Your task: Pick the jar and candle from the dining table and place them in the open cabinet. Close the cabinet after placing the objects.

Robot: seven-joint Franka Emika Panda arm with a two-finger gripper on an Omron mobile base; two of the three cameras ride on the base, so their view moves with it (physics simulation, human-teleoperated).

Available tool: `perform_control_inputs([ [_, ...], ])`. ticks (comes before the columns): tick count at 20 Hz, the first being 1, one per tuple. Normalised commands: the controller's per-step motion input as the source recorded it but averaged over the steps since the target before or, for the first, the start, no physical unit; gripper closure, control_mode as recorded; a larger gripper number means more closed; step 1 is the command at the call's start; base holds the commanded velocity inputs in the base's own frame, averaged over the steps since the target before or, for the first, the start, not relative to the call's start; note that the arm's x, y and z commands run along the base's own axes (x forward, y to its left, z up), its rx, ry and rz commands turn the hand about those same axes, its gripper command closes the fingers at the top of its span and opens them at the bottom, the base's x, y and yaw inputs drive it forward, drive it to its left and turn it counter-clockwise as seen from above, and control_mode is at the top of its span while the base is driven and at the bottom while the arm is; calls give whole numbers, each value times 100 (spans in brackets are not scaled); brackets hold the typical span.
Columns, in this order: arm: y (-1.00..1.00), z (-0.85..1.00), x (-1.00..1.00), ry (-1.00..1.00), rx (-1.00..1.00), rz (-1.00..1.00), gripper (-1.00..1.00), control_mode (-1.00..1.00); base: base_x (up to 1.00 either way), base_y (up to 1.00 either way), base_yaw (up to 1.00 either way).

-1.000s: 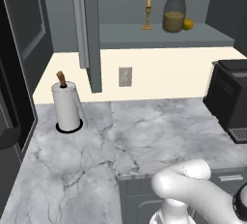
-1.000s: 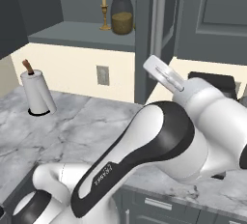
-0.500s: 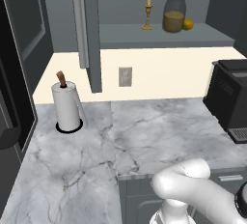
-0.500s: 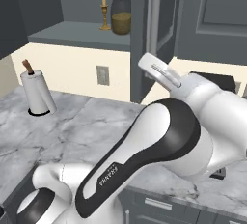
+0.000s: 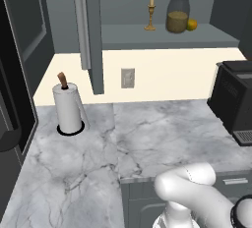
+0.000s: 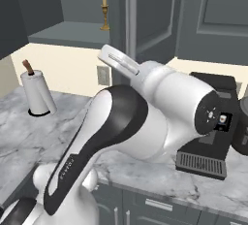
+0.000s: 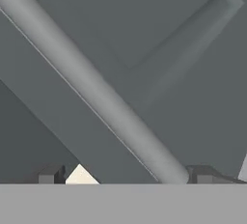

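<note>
On the shelf (image 5: 147, 38) of the open cabinet stand the candle (image 5: 151, 12) in its brass holder and, right of it, the glass jar (image 5: 177, 14). From the right base the candle (image 6: 104, 11) shows too, while the jar is hidden behind the cabinet's right door (image 6: 155, 15). My gripper (image 7: 126, 177) is open and close up against a panelled door face. The door's long grey handle bar (image 7: 96, 88) runs diagonally across the hand view, ending near the right fingertip (image 7: 202, 175). Nothing is held. The dining table is out of view.
A small orange ball (image 5: 192, 24) lies beside the jar. The left cabinet door (image 5: 91, 30) hangs open, edge-on. On the marble counter (image 5: 147, 138) stand a paper towel roll (image 5: 68, 108) and a black coffee machine (image 5: 236, 101). My arm (image 6: 145, 117) blocks the middle of the right base view.
My arm has swung further up and left. In the right base view the right door's edge has shifted left and now covers the jar. The gripper stays open.
</note>
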Motion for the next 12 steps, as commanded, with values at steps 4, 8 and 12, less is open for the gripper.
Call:
perform_control_inputs([
  [4, 80, 18, 11, -2, -4, -2, -100, -100, 0, 0, 0],
  [8, 59, 14, 42, -1, 0, 0, -100, -100, 0, 0, 0],
  [12, 58, 17, 52, 0, 0, 0, -100, -100, 0, 0, 0],
])
